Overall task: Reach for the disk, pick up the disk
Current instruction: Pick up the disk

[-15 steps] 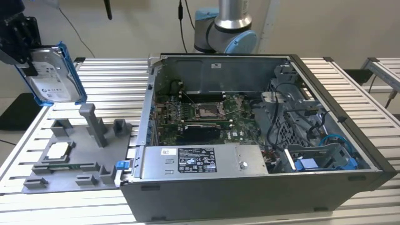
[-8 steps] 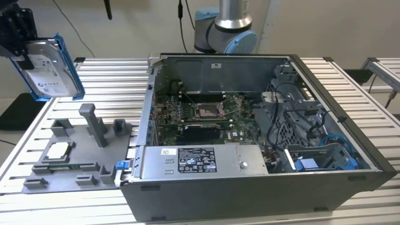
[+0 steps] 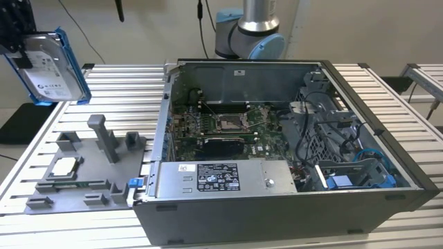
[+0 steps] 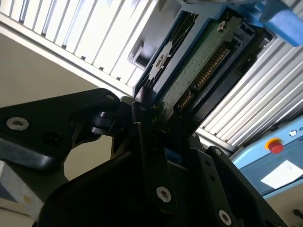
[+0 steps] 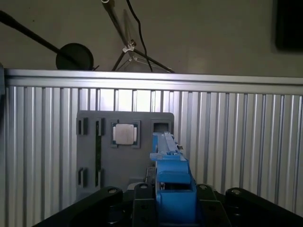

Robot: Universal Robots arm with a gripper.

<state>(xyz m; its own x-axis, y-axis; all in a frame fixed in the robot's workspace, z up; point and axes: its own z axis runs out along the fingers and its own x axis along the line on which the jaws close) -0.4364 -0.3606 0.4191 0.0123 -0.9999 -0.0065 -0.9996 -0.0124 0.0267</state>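
High at the exterior view's left, well above the tabletop (image 3: 118, 83), the disk (image 3: 52, 67) hangs nearly upright and slightly tilted, its white-labelled face turned toward the camera and its blue bracket (image 3: 69, 57) running round the edges. The gripper (image 3: 19, 54) is closed on it at one end, the jaws pressed against its two flat faces, as the second wrist view shows where the green circuit board (image 4: 199, 71) emerges from between them. I judge it stiff and fairly heavy for its size, with smooth metal that could slip in a light pinch. The bare board and its connector pins look fragile, and the plastic bracket may flex, so the flat metal faces seem the safest place to clamp. Below it on the tabletop lies a grey fixture (image 3: 83, 171) carrying a small square chip (image 3: 64, 166), and just beside that stands the open computer case (image 3: 277, 155).
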